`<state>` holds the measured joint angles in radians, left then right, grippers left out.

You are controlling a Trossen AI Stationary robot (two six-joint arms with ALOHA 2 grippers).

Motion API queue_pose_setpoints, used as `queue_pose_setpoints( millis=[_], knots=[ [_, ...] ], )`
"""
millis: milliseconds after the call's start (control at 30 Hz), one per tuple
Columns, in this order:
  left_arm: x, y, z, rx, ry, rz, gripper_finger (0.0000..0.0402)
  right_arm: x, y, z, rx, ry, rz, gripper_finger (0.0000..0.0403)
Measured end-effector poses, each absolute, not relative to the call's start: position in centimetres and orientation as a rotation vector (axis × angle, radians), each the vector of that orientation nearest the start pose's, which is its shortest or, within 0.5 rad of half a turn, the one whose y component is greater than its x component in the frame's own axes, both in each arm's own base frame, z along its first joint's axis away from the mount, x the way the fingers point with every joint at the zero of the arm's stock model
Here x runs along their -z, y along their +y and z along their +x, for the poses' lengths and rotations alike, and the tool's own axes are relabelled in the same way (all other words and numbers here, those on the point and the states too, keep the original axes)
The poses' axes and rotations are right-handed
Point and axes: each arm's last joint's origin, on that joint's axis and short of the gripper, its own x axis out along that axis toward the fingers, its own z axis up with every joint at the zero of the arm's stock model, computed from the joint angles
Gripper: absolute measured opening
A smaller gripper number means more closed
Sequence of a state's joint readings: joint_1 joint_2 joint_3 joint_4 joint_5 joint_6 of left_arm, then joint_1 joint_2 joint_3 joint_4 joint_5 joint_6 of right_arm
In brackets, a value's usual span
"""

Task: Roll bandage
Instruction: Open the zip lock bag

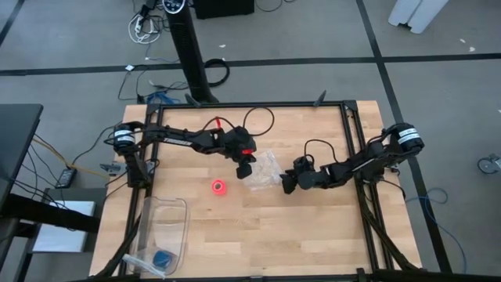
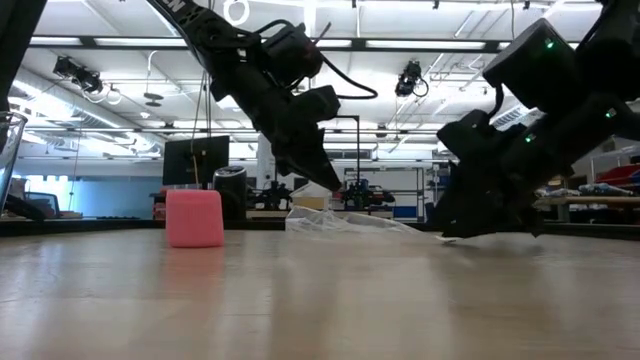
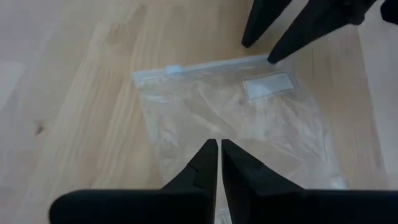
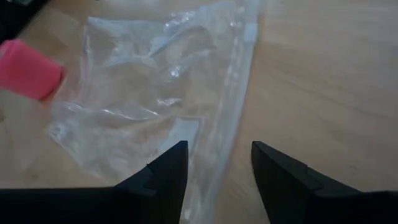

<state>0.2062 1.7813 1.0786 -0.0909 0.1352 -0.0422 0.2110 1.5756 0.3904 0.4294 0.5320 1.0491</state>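
Bandage (image 1: 218, 186) is a small compact pink roll, standing on end on the wooden table (image 1: 313, 235), a bit left of table centre in the high view. Nothing touching it; low view shows it free on the tabletop with the left arm's fingers off to its right

Clear zip bag (image 1: 262, 170) lies flat and crumpled at roughly 2 o'clock from the roll, near but apart from it. Zip strip and a white label patch visible in the left wrist view

Left gripper (image 1: 244, 168) sits at the bag's edge nearest the roll, about 1 o'clock from the roll. Fingers nearly together, only a thin slit between the tips, pointing down onto the bag's plastic. Can't tell whether any film is pinched between them

Right gripper (image 1: 286, 182) is at 3 o'clock from the roll, on the far side of the bag. Fingers spread apart with a clear gap, holding nothing. Tips are low over the bag's zip-side edge; in its wrist view one fingertip (image 4: 177, 152) overlaps the plastic, the other is over bare wood

Clear plastic bin (image 1: 163, 232) at about 7 o'clock from the roll, near the table's front-left corner, with a small blue object (image 1: 163, 259) inside. Well apart from both grippers
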Motion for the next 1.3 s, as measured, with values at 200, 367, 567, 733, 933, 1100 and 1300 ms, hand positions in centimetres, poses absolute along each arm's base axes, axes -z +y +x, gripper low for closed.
queue_pose_setpoints(
  millis=[200, 367, 567, 733, 933, 1100, 1300],
  knots=[
    [-18.1, 7.2, 36.2, -0.088, 0.769, -0.183, 0.003, -9.9, 3.7, 24.3, 0.611, 0.496, 0.724, 0.0148],
    [-18.2, 7.2, 36.3, -0.092, 0.758, -0.184, 0.003, -9.2, 3.5, 25.3, 0.613, 0.527, 0.697, 0.0098],
    [-18.2, 7.2, 36.3, -0.099, 0.755, -0.181, 0.003, -9.2, 3.4, 25.8, 0.582, 0.554, 0.618, 0.0011],
    [-19.4, 7.3, 36.1, -0.102, 0.718, -0.178, 0.0017, -10.2, 3.5, 25.5, 0.518, 0.581, 0.554, 0.0004],
    [-22.6, 7.1, 35.0, -0.102, 0.627, -0.168, 0.0007, -12.0, 4.0, 25.2, 0.479, 0.535, 0.447, 0.0002],
    [-24.2, 6.7, 33.4, -0.103, 0.547, -0.173, 0.0007, -13.8, 4.8, 24.6, 0.457, 0.481, 0.365, 0.0001],
    [-23.3, 5.9, 31.1, -0.019, 0.471, -0.168, 0.0007, -16.6, 6.3, 23.5, 0.429, 0.426, 0.26, 0.0001]
  ],
)
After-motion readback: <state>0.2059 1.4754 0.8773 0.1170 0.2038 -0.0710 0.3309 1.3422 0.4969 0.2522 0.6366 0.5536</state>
